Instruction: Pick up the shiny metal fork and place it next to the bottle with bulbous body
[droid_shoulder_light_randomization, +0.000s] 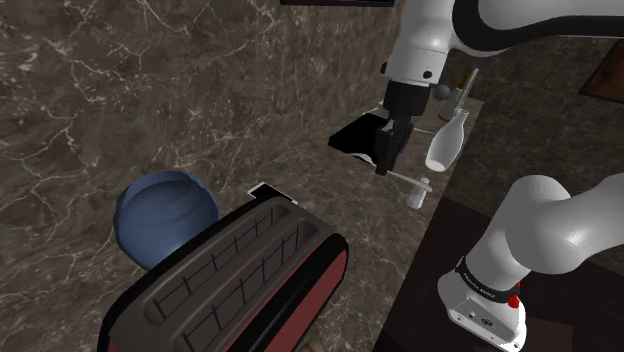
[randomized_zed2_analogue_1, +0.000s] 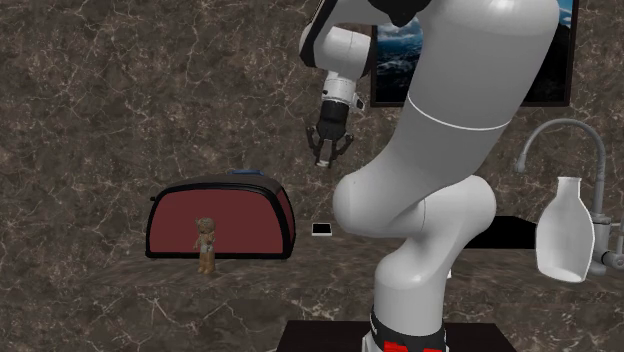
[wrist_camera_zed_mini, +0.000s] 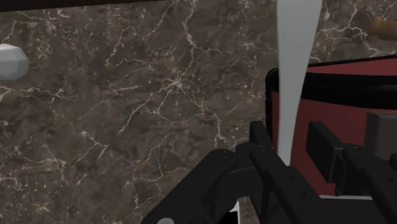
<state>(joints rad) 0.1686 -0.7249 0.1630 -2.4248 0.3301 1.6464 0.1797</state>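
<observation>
Dark marble counter (droid_shoulder_light_randomization: 200, 90) all round. Pincer (wrist_camera_zed_mini: 289, 143) hangs above it, fingers almost closed, pinching the grey fork (wrist_camera_zed_mini: 294, 70) by its handle. Shoulder view catches a blue bowl (droid_shoulder_light_randomization: 165, 215) beside the toaster (droid_shoulder_light_randomization: 240, 280). Second exterior view has the white bulbous bottle (randomized_zed2_analogue_1: 565, 235) by a faucet (randomized_zed2_analogue_1: 570, 135).

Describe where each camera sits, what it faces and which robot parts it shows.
Shoulder view: beside the stand, looking down on the counter; arm and claw show.
Second exterior view: behind the arm, facing the wall; arm and claw show.
Wrist view: on the hand, along the claw gripping the fork.
All show the toaster.
</observation>
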